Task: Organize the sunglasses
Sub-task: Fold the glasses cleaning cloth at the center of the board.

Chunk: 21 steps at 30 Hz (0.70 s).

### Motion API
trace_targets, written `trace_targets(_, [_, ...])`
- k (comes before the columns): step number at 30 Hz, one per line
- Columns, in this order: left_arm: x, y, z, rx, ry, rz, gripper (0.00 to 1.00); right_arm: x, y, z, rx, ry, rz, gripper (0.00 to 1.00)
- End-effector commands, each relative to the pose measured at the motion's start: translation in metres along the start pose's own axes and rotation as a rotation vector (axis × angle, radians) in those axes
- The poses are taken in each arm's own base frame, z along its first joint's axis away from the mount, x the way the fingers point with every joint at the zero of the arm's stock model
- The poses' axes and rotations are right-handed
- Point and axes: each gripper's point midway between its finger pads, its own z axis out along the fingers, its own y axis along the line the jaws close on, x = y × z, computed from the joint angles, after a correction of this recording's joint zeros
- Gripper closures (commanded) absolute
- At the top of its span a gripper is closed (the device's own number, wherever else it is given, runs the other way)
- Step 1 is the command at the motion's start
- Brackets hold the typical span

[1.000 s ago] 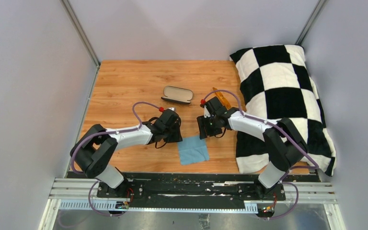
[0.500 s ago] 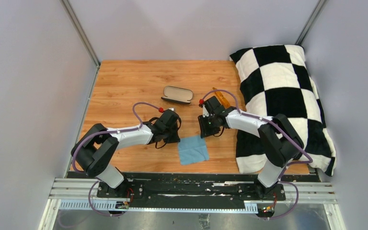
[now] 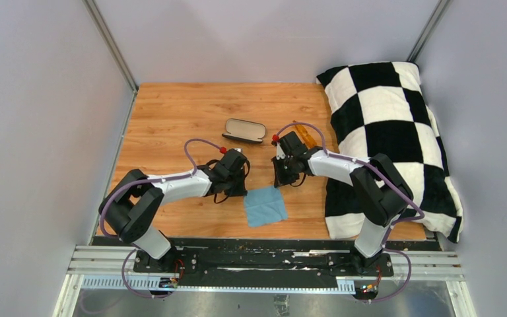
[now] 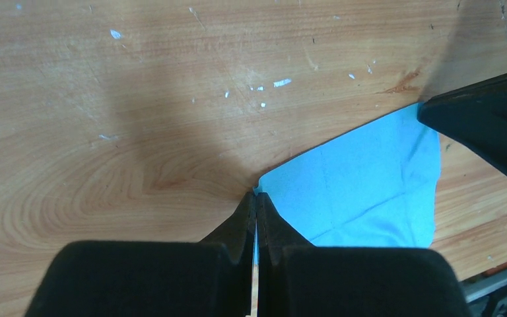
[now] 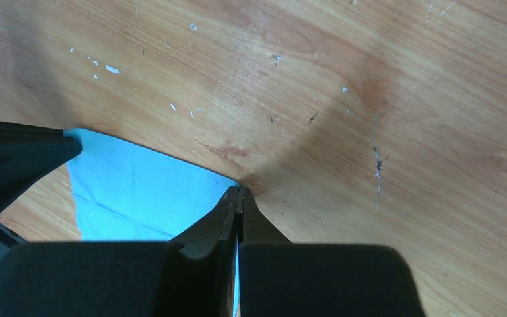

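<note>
grey walls (image 3: 39, 99) are closing in a wood-grain table (image 3: 171, 119), its boards showing white flecks and scratches in the wrist views. a black-and-white checkered pillow (image 3: 389, 132) is lying along the table's right side. the left gripper (image 4: 255, 198) and right gripper (image 5: 239, 191) are each pinching a far corner of the light-blue cloth (image 3: 265, 206), fingers pressed together with blue fabric showing between them. the black glasses case (image 3: 244, 129), pale on top, is lying beyond the left gripper. the amber sunglasses (image 3: 305, 137) are lying between case and pillow, partly hidden by the right arm.
</note>
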Motion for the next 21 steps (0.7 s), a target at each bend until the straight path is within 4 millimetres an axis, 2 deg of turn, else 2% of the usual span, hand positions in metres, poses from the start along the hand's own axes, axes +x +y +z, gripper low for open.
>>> trace_targets(1, [-0.011, 0.004, 0.0, -0.004, 0.015, 0.083, 1.0, 0.015, -0.018, 0.005, 0.09, 0.052, 0.027, 1.0])
trace_targets(7, [-0.027, -0.003, -0.003, 0.018, 0.058, 0.197, 1.0, 0.011, -0.02, 0.005, 0.122, 0.04, 0.083, 1.0])
trace_targets(13, [-0.033, 0.004, 0.009, -0.023, 0.1, 0.248, 0.99, 0.006, -0.02, 0.004, 0.177, 0.021, 0.143, 0.98])
trace_targets(16, [-0.029, 0.003, 0.011, -0.02, 0.126, 0.252, 0.82, 0.001, -0.018, -0.001, 0.182, -0.005, 0.139, 0.76])
trace_targets(17, [-0.029, 0.004, 0.01, -0.02, 0.124, 0.249, 0.75, -0.001, -0.019, -0.004, 0.185, -0.016, 0.137, 0.72])
trace_targets(19, [-0.034, 0.006, 0.006, -0.036, 0.099, 0.236, 0.52, -0.005, -0.019, -0.012, 0.196, -0.032, 0.128, 0.67])
trace_targets(20, [-0.037, 0.007, 0.003, -0.045, 0.083, 0.232, 0.43, -0.007, -0.019, -0.017, 0.198, -0.04, 0.121, 0.65])
trace_targets(21, [-0.039, 0.008, 0.001, -0.048, 0.072, 0.228, 0.4, -0.008, -0.02, -0.02, 0.192, -0.042, 0.123, 0.63])
